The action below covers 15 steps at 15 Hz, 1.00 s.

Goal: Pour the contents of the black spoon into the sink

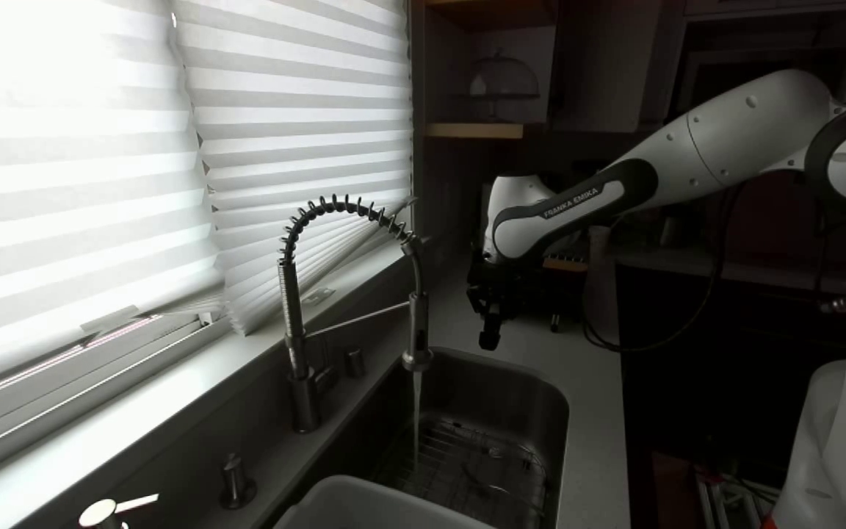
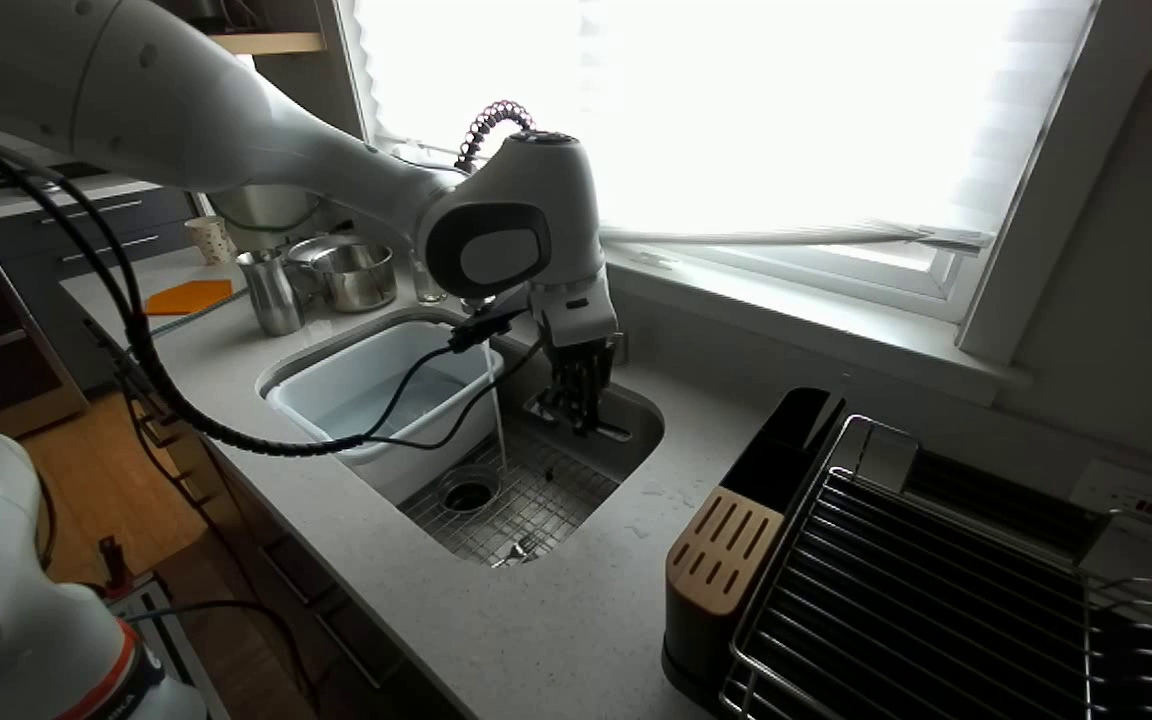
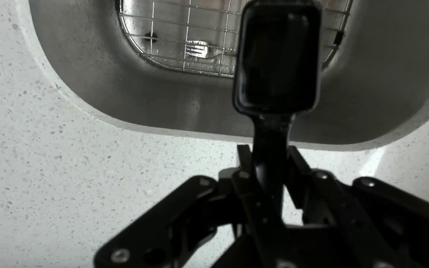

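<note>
Black spoon [image 3: 276, 74] juts over the sink [image 3: 155, 100], its handle pinched in the end effector [image 3: 269, 152] behind the bowl, presumably so a wrist roll tips the load well inside the rim; too dark to tell what it carries

Over in an exterior view to the worktop [image 2: 576, 610], pale, speckled, sweeping round the sink [image 2: 644, 421]! Bearing, at near right, a wire dish rack [image 2: 921, 560], with a black, wood-topped caddy [image 2: 736, 545] just to its left. And across at far left, carrying a steel pot [image 2: 361, 280], a metal tumbler [image 2: 274, 295], an orange mat [image 2: 191, 297], plus a patterned cup [image 2: 211, 242] beyond!
</note>
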{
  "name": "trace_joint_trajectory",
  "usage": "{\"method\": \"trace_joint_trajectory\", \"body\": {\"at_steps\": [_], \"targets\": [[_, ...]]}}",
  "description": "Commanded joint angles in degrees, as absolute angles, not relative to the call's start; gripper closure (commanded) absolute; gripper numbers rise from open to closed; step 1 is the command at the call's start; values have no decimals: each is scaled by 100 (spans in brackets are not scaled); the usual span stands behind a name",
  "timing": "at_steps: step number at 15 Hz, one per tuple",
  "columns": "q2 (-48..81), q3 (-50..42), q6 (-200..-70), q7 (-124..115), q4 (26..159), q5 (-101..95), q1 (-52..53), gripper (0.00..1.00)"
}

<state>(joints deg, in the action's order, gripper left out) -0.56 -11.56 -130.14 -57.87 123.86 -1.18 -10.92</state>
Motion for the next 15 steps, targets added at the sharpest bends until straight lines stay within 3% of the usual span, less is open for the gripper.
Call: {"method": "trace_joint_trajectory", "body": {"at_steps": [1,15], "targets": [[-34,-1100,-12951,-5908,12273,-299,-1076,94],[-90,-644,-12335,-7315,11635,-3507,-771,94]]}}
